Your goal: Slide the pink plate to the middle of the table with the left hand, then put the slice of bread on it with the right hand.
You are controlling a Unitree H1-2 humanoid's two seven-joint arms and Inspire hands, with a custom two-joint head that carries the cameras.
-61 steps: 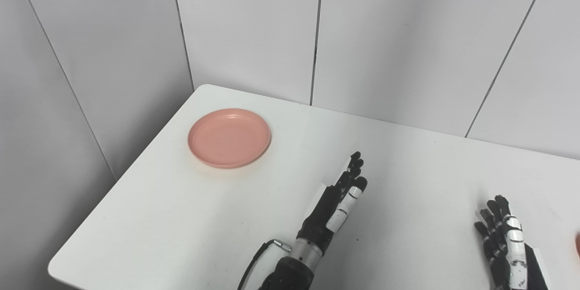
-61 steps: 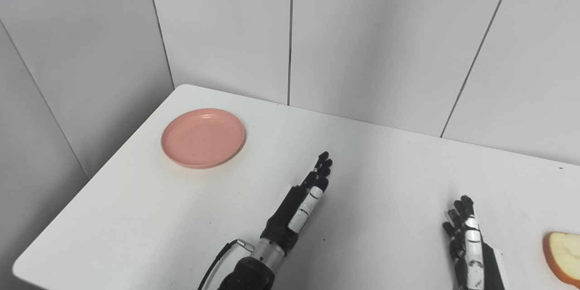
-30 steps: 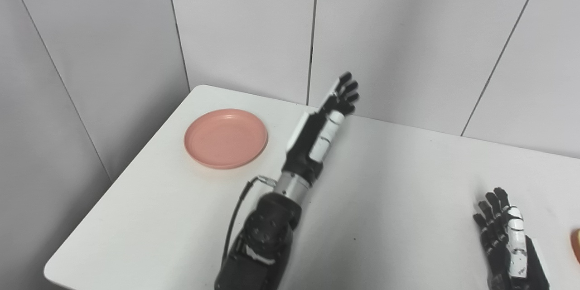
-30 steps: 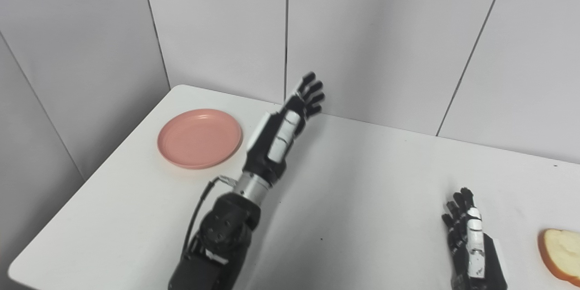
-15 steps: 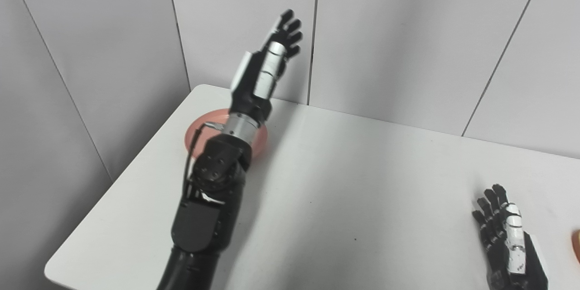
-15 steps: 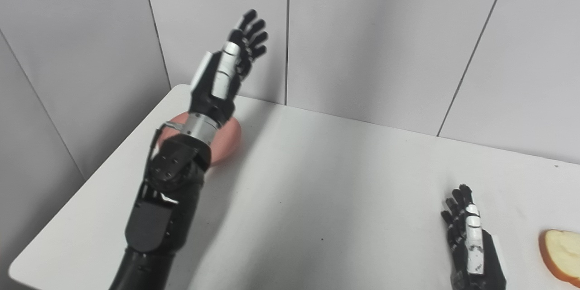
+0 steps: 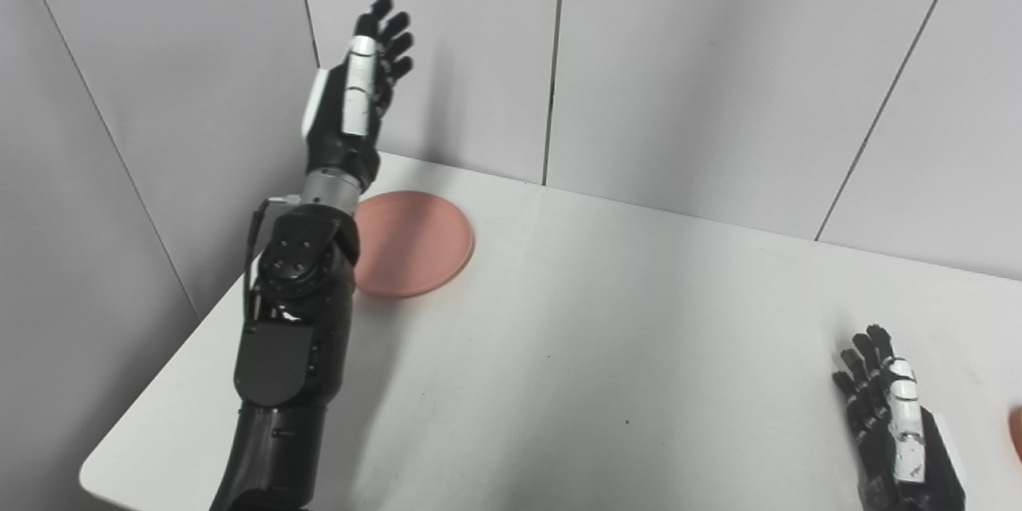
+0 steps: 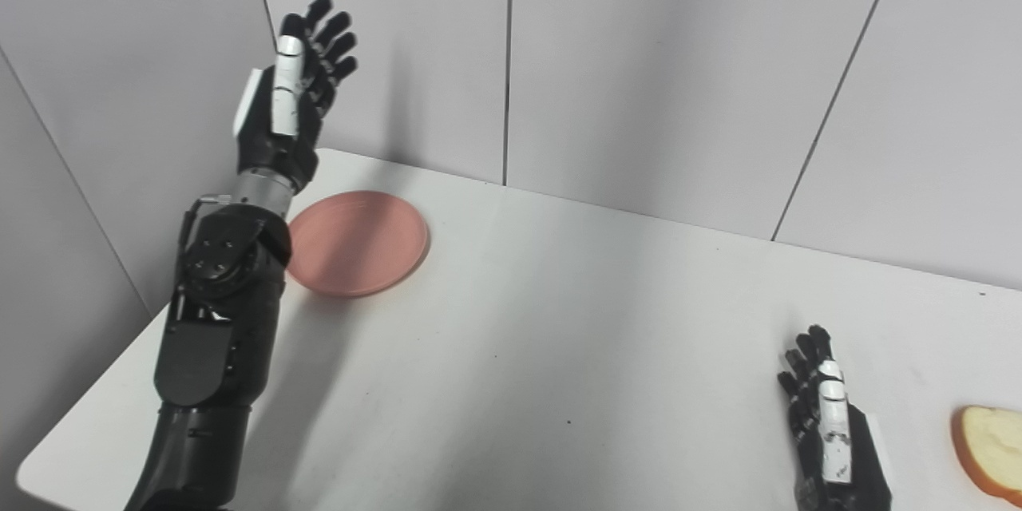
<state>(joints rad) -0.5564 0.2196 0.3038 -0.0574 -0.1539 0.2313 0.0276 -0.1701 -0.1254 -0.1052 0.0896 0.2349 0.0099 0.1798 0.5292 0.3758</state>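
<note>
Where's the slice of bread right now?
The slice of bread lies at the table's near right edge, just right of the resting right hand.

Two head cameras, side by side — high, angled down, same table

Round pink plate, flat and empty, left of frame centre (its left edge hidden). Slice of bread, pale with tan crust, lying flat at lower right, cropped.
</note>
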